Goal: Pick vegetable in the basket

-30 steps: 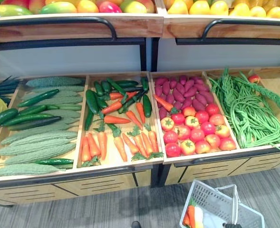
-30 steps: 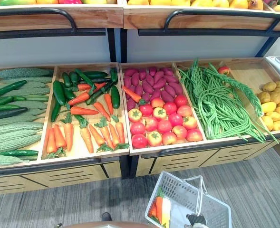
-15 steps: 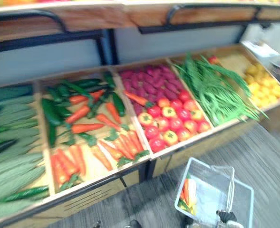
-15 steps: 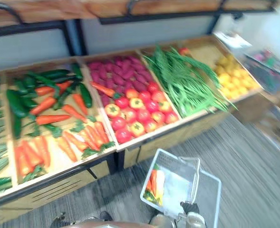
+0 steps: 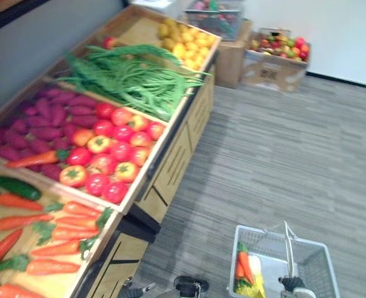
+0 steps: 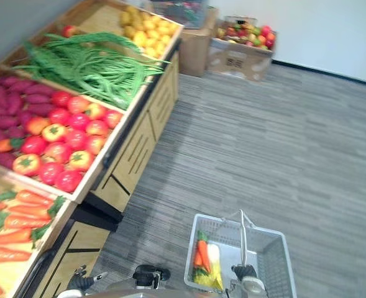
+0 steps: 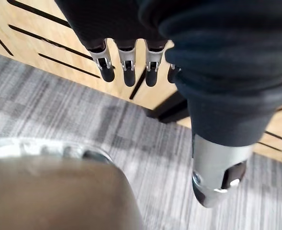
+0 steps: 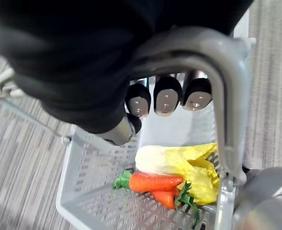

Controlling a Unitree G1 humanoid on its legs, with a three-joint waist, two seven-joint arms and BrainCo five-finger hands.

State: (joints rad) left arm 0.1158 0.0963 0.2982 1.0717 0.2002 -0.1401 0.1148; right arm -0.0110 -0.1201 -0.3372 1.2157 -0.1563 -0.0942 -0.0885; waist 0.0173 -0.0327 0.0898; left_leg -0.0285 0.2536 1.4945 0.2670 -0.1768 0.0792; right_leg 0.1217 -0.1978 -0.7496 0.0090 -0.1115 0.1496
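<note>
Basket hangs from one hand with its load at one end: watch for swing and tilt.
Your right hand (image 8: 167,98) is clenched round the handle (image 8: 227,96) of the grey basket (image 6: 273,257). The carrots (image 8: 155,182) and yellow leafy vegetable (image 8: 188,167) lie inside at one end and could slide. Your left hand (image 7: 129,67) hangs released, empty, and could knock the wooden stand (image 6: 96,13). Beyond are the grey striped floor (image 6: 263,155), tomatoes (image 6: 64,133), green beans (image 6: 89,65) and cardboard boxes (image 6: 238,53).

Perforated grey plastic basket (image 5: 310,267), smooth pale wooden stand (image 5: 170,174), matt grey floor (image 5: 282,149).
</note>
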